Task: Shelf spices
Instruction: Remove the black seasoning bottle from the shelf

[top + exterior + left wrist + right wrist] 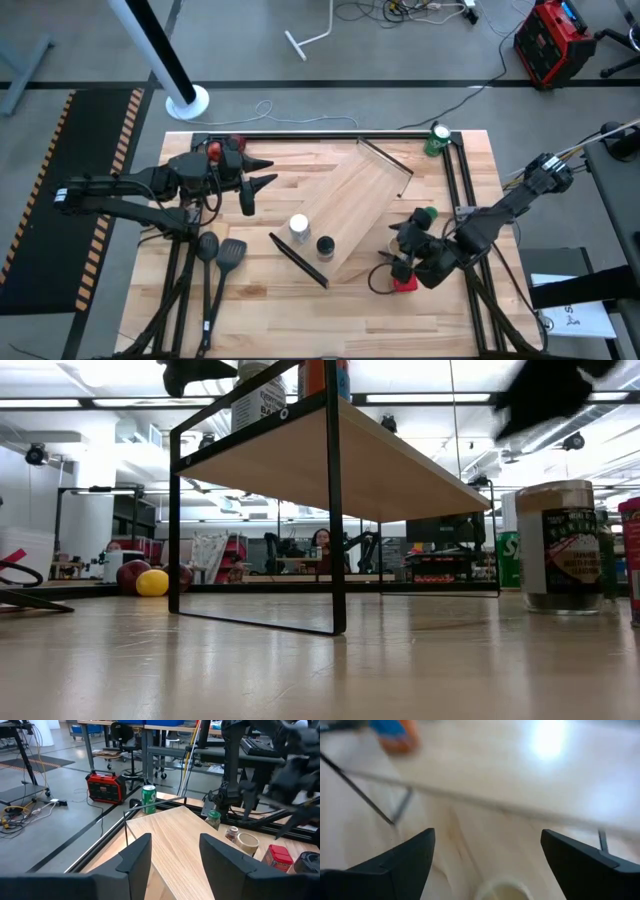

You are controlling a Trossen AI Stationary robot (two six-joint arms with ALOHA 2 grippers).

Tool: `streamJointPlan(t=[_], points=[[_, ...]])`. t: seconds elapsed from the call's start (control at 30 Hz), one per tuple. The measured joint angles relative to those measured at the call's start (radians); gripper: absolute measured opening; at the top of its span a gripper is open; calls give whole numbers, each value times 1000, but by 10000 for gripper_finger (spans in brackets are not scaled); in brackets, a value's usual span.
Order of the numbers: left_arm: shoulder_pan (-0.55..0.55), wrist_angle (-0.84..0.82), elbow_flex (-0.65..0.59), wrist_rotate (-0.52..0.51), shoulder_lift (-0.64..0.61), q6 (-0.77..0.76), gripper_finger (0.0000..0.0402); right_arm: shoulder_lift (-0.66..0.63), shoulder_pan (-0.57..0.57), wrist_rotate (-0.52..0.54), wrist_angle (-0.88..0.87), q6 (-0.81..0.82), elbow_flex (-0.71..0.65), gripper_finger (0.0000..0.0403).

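Right gripper (405, 252): we see it spread wide over the jars beside the shelf (355, 200), holding nothing, a tan-topped jar (501, 890) just below its fingers.
Left gripper (262, 172): we hover at the shelf's far-left side, jaws partly apart and empty.
Spices: white-topped jar (298, 227) and black-topped jar (325, 245) already sit on the shelf; red-topped jar (404, 281) and green-topped jar (428, 214) wait off it.
Risk: closing off-centre, we could tip the tan jar or bump its close neighbours.
Hidden: the arm covers most jars from above.
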Motion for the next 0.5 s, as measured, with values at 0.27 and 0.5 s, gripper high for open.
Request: streamJointPlan(t=[0.27, 0.5], points=[[0, 0, 0, 0, 4, 4, 152, 71, -85, -6, 268, -426, 179, 343], [0, -1, 0, 0, 7, 4, 166, 164, -192, -154, 327, -528, 232, 344]])
